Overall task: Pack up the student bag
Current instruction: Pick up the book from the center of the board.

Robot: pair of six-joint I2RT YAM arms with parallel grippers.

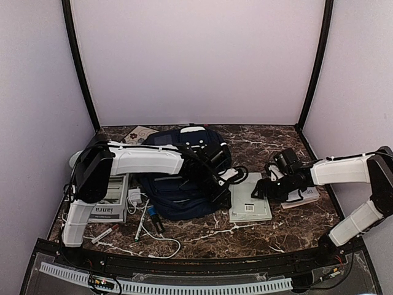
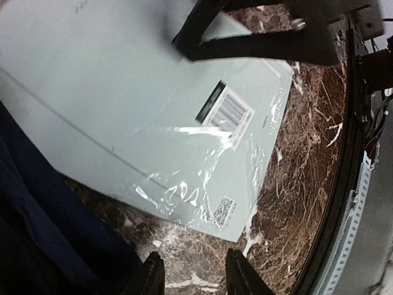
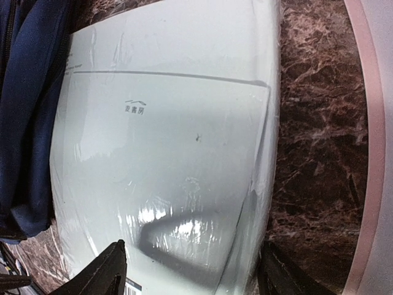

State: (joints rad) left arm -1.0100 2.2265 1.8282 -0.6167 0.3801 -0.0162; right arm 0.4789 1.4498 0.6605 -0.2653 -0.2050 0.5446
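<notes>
Right gripper (image 3: 193, 261): stands wide open over wrapped book (image 3: 166, 123); left gripper (image 2: 193, 278) half open, empty, nearer student bag (image 1: 169, 196) at left.

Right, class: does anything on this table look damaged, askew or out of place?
Nothing looks broken. The plastic wrap on the pale green book is wrinkled near one corner, and a white cable trails loose beside the student bag.
</notes>
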